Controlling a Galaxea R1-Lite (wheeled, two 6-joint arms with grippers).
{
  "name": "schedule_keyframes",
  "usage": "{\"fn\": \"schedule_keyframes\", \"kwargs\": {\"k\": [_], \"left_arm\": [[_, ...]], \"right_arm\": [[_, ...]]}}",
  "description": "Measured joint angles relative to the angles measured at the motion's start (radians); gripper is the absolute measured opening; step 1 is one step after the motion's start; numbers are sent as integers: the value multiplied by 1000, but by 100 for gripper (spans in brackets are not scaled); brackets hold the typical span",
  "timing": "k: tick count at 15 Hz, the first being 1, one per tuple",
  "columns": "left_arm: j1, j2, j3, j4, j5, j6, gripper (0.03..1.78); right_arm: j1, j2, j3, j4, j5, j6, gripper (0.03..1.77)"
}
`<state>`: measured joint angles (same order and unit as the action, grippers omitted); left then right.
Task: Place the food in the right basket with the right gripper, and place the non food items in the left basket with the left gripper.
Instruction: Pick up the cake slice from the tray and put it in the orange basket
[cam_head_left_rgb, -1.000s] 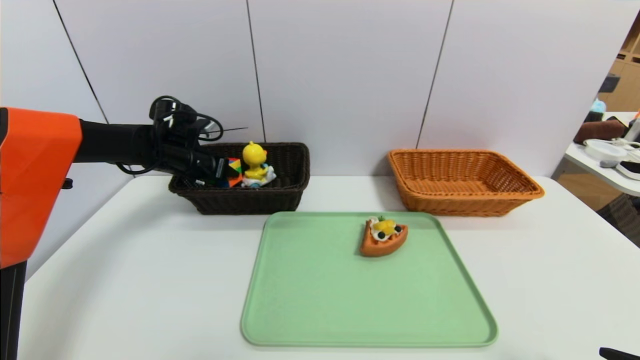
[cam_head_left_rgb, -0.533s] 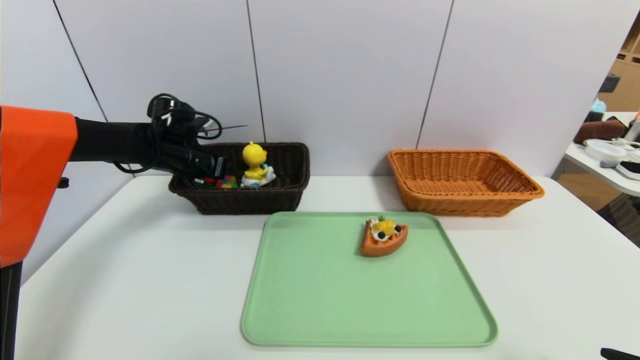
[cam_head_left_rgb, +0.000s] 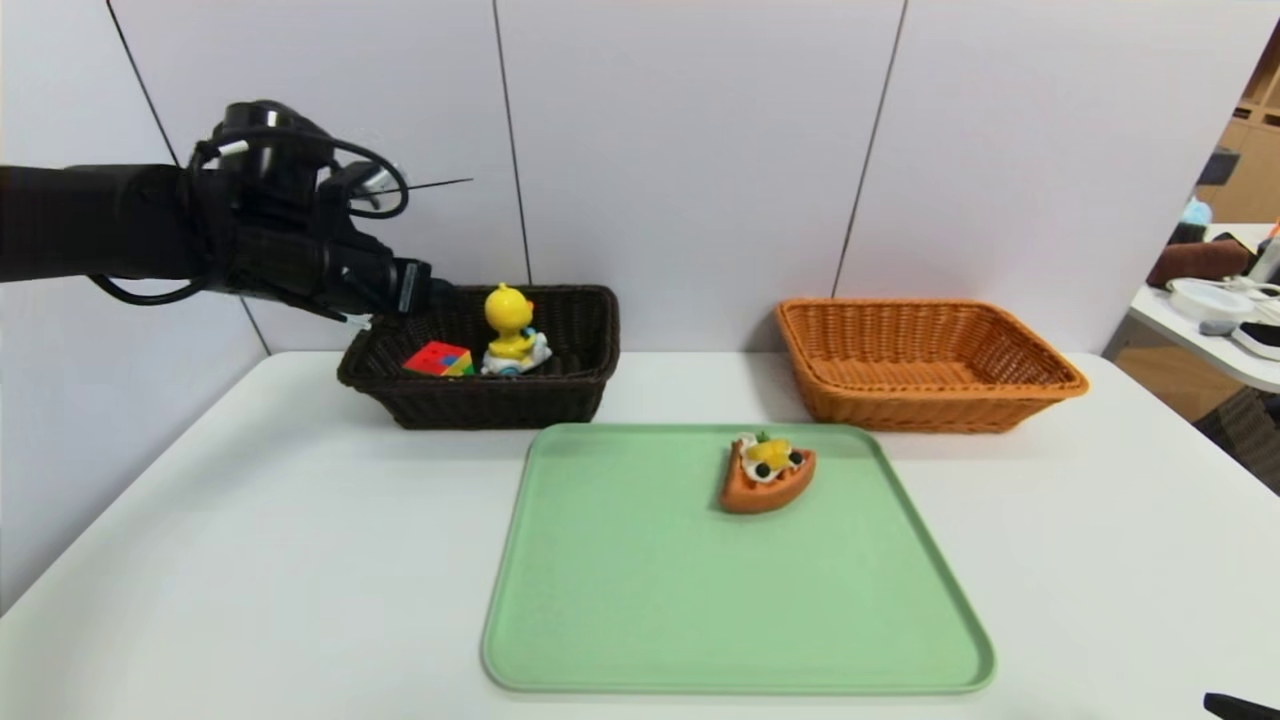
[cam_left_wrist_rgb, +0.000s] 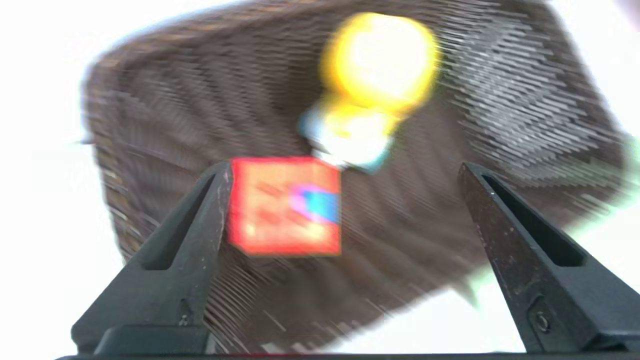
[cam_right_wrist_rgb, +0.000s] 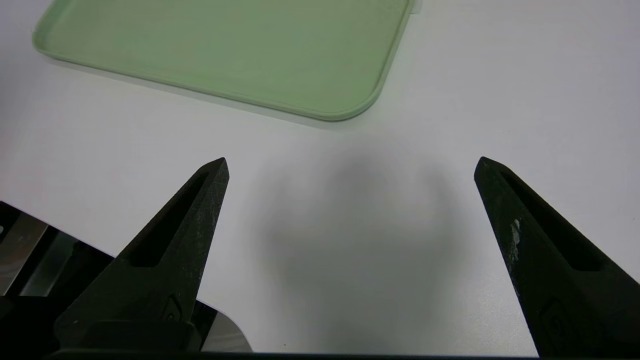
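The dark brown left basket (cam_head_left_rgb: 500, 405) holds the multicoloured cube (cam_head_left_rgb: 438, 359) and the yellow duck on its scooter (cam_head_left_rgb: 512, 332). My left gripper (cam_head_left_rgb: 415, 290) hovers open above the basket's left end, nothing between its fingers. The left wrist view looks down on the cube (cam_left_wrist_rgb: 285, 205), the duck (cam_left_wrist_rgb: 372, 85) and the basket (cam_left_wrist_rgb: 500, 125) between wide-spread fingers (cam_left_wrist_rgb: 200, 220). The food, a brown pastry with cream and fruit (cam_head_left_rgb: 766, 473), lies on the green tray (cam_head_left_rgb: 640, 600). The orange right basket (cam_head_left_rgb: 925, 365) stands empty. My right gripper (cam_right_wrist_rgb: 350, 165) is open over bare table by the tray's corner (cam_right_wrist_rgb: 350, 107).
The white table (cam_head_left_rgb: 250, 560) carries the tray in the middle and the two baskets along the back wall. A side table with clutter (cam_head_left_rgb: 1220, 300) stands off to the right. Bare table surface lies on both sides of the tray.
My left gripper opened and let the cube drop into the dark basket beside the duck, then rose up and back out of the basket. The right arm has stayed still.
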<state>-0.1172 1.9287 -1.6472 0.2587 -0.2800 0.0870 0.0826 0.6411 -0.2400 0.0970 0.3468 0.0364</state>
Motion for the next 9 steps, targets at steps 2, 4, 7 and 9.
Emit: {"fn": "schedule_keyframes", "kwargs": {"k": [2, 4, 7, 9], "left_arm": [[-46, -96, 85, 47, -66, 1, 162], [-119, -178, 184, 57, -116, -1, 164], [-228, -259, 297, 56, -157, -1, 166], [-271, -297, 349, 56, -217, 7, 167]], "right_arm": [[0, 0, -2, -1, 0, 0, 170], [0, 0, -3, -1, -1, 0, 170], [0, 0, -6, -1, -3, 0, 170], [0, 0, -8, -1, -4, 0, 170]]}}
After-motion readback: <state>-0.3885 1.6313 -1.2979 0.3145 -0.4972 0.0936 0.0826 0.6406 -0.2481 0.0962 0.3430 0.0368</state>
